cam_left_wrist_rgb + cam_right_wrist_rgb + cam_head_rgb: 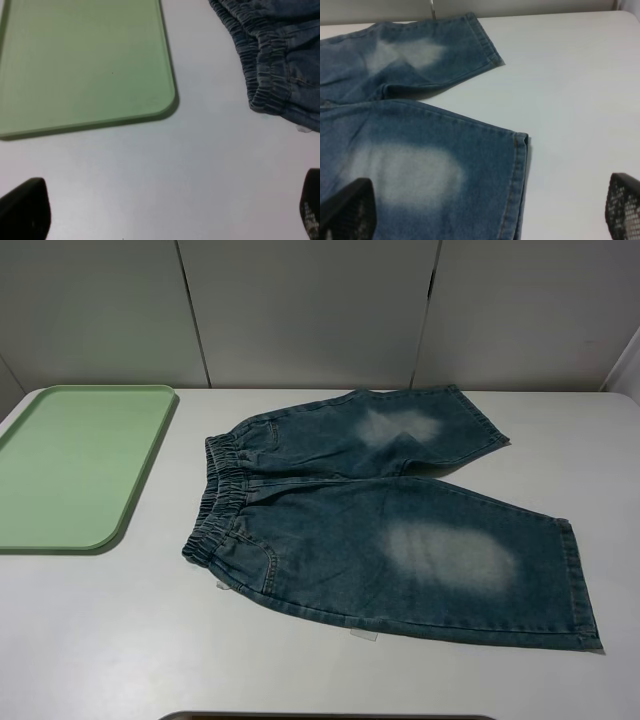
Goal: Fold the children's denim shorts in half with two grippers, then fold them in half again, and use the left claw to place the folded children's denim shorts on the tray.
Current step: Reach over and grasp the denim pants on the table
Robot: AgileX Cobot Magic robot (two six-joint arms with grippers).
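1. The children's denim shorts [400, 530] lie flat and unfolded on the white table [100, 640], right of centre in the high view. The gathered waistband [215, 495] faces the tray, and the 2 legs spread away from it to the right. Each leg bears a whitish faded patch.
2. The tray [80, 460] is light green with rounded corners and sits at the table's left side. It is apart from the shorts, with bare table between its rim and the waistband.
3. The left claw [167, 212] has its jaws spread wide and grips nothing. Its 2 black fingertips [25, 212] hang over bare table, near the tray's rounded corner and the waistband, touching neither.
4. The right gripper [485, 210] also has its jaws spread wide and grips nothing. 1 mesh-textured fingertip stands over the nearer leg's faded patch, and the other stands over bare table beyond the hem. It does not touch the cloth.
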